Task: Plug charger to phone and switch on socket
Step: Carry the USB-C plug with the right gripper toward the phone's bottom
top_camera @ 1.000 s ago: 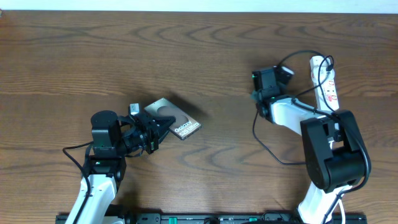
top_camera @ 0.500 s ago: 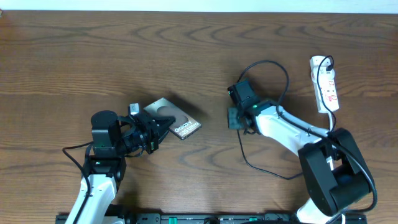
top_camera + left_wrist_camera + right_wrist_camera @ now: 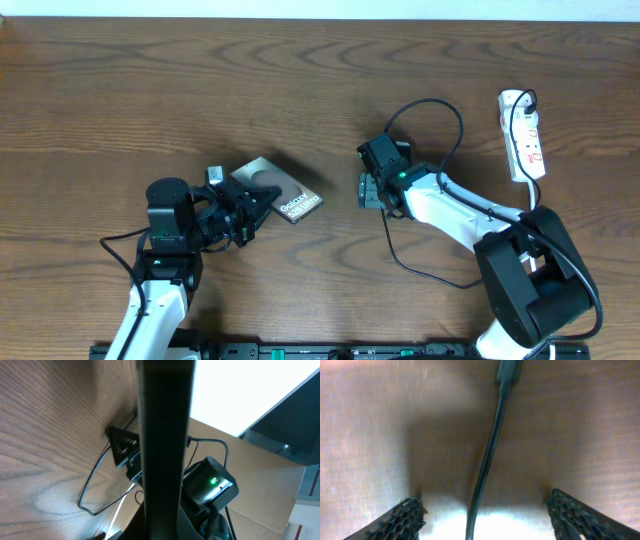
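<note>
Phone (image 3: 285, 195) is held up left of your right gripper (image 3: 368, 190), long axis aiming toward it, with your left gripper (image 3: 243, 213) pinching the middle of one long side. Right fingers (image 3: 407, 515) are standing spread; the charger (image 3: 490, 450) is running between them, tip forward.

This looks like a robot lab. A left arm (image 3: 165, 228) and a right arm (image 3: 530, 265) stand by a black rail (image 3: 330, 351) at 6 o'clock of a wood table (image 3: 300, 90). A white wall (image 3: 300, 8) runs along 12 o'clock. A socket (image 3: 526, 140) lies at 2 o'clock.
</note>
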`<state>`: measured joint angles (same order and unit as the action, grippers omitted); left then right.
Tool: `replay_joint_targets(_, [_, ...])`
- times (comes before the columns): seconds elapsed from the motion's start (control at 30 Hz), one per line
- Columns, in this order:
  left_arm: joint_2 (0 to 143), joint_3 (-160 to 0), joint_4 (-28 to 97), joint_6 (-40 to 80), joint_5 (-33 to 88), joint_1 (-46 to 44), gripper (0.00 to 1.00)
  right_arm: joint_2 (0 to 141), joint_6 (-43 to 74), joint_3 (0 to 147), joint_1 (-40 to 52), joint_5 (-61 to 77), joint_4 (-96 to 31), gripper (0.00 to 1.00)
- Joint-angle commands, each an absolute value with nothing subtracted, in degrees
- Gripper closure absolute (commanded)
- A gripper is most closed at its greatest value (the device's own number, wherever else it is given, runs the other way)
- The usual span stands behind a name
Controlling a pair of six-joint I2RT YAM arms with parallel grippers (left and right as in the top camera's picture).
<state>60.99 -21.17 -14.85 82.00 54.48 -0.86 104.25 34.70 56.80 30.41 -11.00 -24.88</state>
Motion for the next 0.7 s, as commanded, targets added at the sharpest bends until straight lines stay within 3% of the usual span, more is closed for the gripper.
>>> replay_joint_targets(0.0, [60.62, -21.58, -15.49, 80.6, 55.0, -0.73, 0.93, 106.3, 39.31, 55.48, 29.52, -12.32, -23.44, 0.25])
replay_joint_targets(0.13, [60.62, -21.58, -15.49, 80.6, 55.02, -0.73, 0.93, 106.41, 40.23, 55.46, 28.82, -12.36, -21.89, 0.39])
replay_joint_targets(0.4, [60.62, -21.58, -15.49, 80.58, 56.34, -0.73, 0.92, 106.52, 40.23, 55.44, 28.82, -15.53, -21.12, 0.46])
replay_joint_targets(0.67, [60.62, -21.58, -15.51, 80.58, 56.53, -0.73, 0.92, 106.52, 40.23, 55.33, 29.39, -14.83, -21.45, 0.8])
